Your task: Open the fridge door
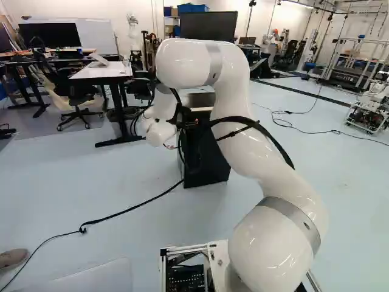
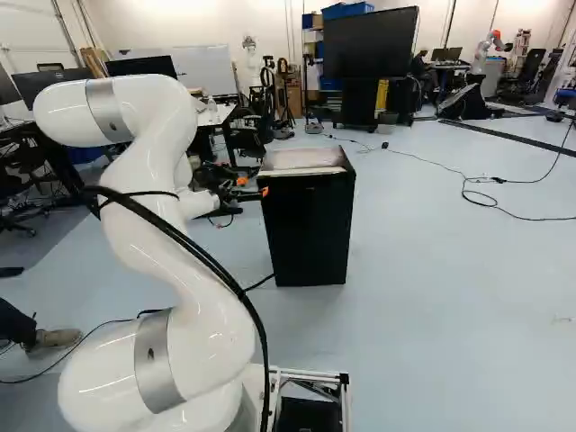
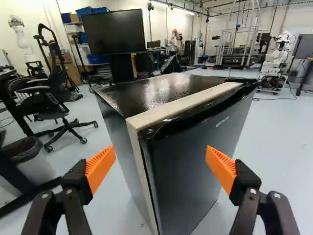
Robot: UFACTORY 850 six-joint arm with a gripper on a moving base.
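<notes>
Reaching toward the black fridge (image 2: 310,229), which stands on the pale floor (image 2: 450,306) near the middle of the right base view, we hold our gripper (image 2: 253,187) near its top, fingers spread wide; ahead, between them, we see the closed door (image 3: 193,164).

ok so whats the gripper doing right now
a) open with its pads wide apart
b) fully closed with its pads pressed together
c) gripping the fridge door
a: in the wrist view the gripper has its orange pads wide apart, with the fridge showing through the gap, not clasped.
</notes>
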